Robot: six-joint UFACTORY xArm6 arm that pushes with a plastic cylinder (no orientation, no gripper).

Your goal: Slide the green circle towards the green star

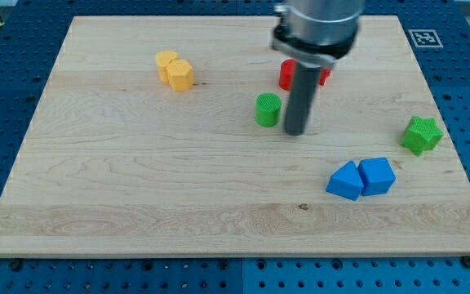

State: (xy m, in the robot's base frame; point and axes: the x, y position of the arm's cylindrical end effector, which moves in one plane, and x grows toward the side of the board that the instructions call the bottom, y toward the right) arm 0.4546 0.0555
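Note:
The green circle (268, 109) stands near the middle of the wooden board (137, 188). The green star (421, 135) sits near the board's right edge, well to the right of the circle and a little lower. My tip (295, 131) rests on the board just right of the green circle and slightly below it, with a narrow gap between them. The rod rises to the arm's grey body at the view's top.
A red block (289, 75) lies above my tip, partly hidden behind the rod. Two yellow blocks (175, 70) sit together at the upper left. A blue triangle (345, 181) and a blue cube-like block (377, 175) touch each other at the lower right.

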